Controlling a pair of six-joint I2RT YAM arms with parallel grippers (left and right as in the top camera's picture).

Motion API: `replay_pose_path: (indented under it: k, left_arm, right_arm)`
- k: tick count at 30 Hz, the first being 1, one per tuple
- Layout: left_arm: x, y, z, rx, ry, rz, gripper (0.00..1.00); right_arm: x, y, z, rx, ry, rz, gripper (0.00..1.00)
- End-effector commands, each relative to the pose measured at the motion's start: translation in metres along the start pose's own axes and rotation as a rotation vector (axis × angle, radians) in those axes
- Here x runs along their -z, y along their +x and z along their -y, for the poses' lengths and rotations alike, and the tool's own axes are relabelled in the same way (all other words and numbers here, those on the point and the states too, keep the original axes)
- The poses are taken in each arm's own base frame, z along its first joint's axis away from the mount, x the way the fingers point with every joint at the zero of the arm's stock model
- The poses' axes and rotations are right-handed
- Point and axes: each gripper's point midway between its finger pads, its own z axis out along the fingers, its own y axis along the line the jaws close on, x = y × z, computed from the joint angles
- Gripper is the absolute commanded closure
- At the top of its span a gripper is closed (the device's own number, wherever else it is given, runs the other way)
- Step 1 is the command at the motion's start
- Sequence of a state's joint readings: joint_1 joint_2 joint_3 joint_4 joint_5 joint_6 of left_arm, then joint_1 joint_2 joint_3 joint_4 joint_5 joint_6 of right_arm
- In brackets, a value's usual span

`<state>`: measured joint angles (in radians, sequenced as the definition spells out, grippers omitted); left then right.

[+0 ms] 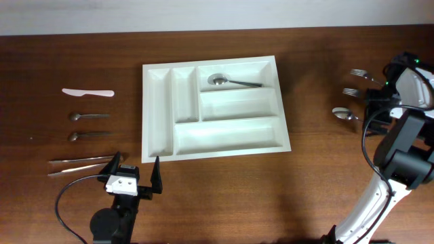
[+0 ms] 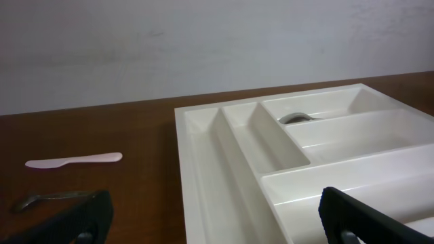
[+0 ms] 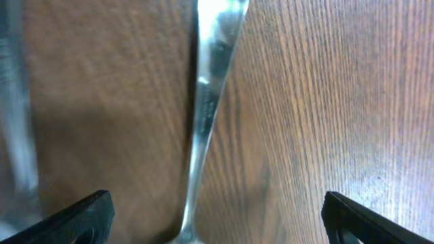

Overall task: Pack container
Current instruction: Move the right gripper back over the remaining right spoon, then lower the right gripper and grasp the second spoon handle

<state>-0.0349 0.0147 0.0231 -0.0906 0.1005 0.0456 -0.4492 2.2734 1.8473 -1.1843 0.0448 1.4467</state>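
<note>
The white five-compartment container lies mid-table; it also fills the left wrist view. One metal spoon lies in its far crosswise compartment, and its bowl shows in the left wrist view. My left gripper is open and empty, just off the container's near left corner. My right gripper is open, low over the table at the far right. It straddles the metal handle of a spoon without gripping it.
Two forks lie beside the right spoon. Left of the container lie a white plastic knife, two small spoons and a pair of metal chopsticks.
</note>
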Motion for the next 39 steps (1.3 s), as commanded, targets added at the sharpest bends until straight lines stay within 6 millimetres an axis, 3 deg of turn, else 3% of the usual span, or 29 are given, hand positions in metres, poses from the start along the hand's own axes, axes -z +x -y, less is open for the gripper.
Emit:
replay_pose_path:
  k: [1,10,23,34,39]
  left_arm:
    - [0.000,0.001,-0.002,-0.008,-0.009,0.001,0.01]
    - [0.000,0.001,-0.002,-0.008,-0.009,0.001,0.01]
    - [0.000,0.001,-0.002,-0.008,-0.009,0.001,0.01]
    - [0.000,0.001,-0.002,-0.008,-0.009,0.001,0.01]
    - [0.000,0.001,-0.002,-0.008,-0.009,0.001,0.01]
  right_arm:
    - [-0.013,0.000,0.006,-0.049,0.042,0.014,0.01]
    - [-0.015,-0.001,-0.005,-0.061,0.000,0.020,0.01]
    - [-0.040,0.002,0.001,-0.073,0.060,0.008,0.01]
    - [-0.040,0.002,0.000,-0.074,0.055,0.005,0.01]
    - [-0.040,0.003,0.000,-0.075,0.055,-0.002,0.18]
